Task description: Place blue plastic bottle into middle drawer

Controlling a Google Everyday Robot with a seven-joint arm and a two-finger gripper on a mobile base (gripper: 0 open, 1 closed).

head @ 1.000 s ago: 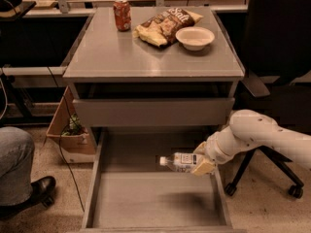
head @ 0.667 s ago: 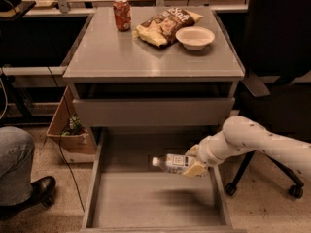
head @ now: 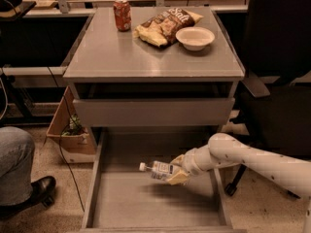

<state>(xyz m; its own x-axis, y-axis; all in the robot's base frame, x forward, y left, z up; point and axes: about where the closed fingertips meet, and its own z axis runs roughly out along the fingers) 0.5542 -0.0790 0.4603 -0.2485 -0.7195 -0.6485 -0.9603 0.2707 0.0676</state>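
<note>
My end effector is clamped on the base of the blue plastic bottle, holding it sideways, cap pointing away from my arm, above the floor of the pulled-out middle drawer. I judge this is so the bottle can be laid flat inside. Its label print is too small to read, but the chip bag on the table shows "Salt".

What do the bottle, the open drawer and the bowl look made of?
Bottle, held by the gripper over the drawer: seemingly clear plastic, see-through body, white cap. Drawer: grey metal, probably painted; flat matte floor, thin walls. Bowl on the cabinet top: pale, dull; paper or plastic, cannot tell.
</note>
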